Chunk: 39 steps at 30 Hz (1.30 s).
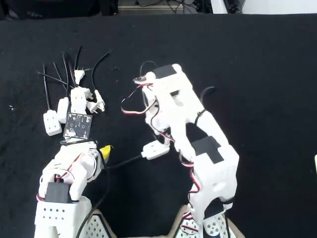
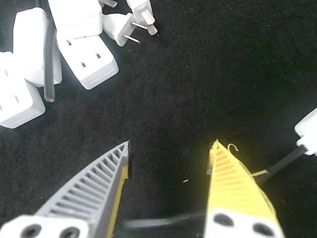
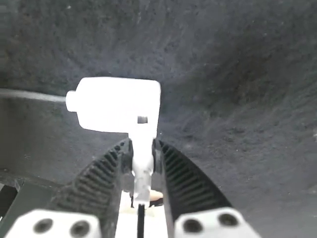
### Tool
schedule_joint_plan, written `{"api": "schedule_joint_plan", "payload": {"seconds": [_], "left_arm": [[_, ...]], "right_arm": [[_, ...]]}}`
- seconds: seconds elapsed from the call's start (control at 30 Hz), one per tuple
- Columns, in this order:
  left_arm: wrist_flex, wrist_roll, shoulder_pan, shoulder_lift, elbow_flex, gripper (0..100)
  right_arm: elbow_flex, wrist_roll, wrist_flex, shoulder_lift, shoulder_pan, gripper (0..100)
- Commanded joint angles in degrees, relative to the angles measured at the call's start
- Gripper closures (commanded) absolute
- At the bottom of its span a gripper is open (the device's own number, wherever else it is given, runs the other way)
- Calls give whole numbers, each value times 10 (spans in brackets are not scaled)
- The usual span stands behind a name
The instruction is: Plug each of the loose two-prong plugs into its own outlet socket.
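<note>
The right gripper (image 3: 142, 146) is clamping its ribbed fingers (image 3: 94, 183) tight on a narrow white plug (image 3: 142, 168). That plug is touching a white socket block (image 3: 119, 106), though I cannot tell whether the prongs are seated all the way. In the high view this pair is sitting just below the middle of the frame, under the forward end of the right arm. A black cord (image 1: 124, 161) is running off from it toward the lower left.

The left gripper (image 2: 171, 148) is hanging over the bare black table (image 2: 223, 74) with its fingers spread wide apart — one grey, one yellow — and gripping nothing. In the high view it is sitting at the lower left of the frame, with its yellow tip pointing toward the right.

The other task pieces are lying in the upper left of the high view. A cluster of white sockets (image 1: 52, 122) is resting just above the left arm. The loose plugs (image 1: 97, 105) are lying just to the right of the cluster, and their paired prongs are showing in the left wrist view. Thin black cords (image 1: 64, 69) are fanning out from this group toward the top of the frame — well apart from the held plug.
</note>
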Motion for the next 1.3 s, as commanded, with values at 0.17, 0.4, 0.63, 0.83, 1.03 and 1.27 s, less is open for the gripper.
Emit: {"api": "schedule_joint_plan", "payload": {"seconds": [0.17, 0.4, 0.63, 0.83, 1.03, 1.27], "left_arm": [[0, -6, -5, -6, -10, 744], [0, -6, -5, -6, -12, 744], [1, -6, -5, -6, -11, 744], [1, -6, -5, -6, -10, 744], [1, -6, -5, -6, -11, 744], [1, -6, -5, -6, -11, 744]], "right_arm": [[-29, -4, 19, -3, 11, 988], [-29, -3, 16, 0, -39, 988], [-29, 3, -6, 0, -74, 988], [-22, 27, -24, 0, -76, 988], [45, 36, -84, -2, -120, 988], [58, 38, -104, -3, -141, 988]]}}
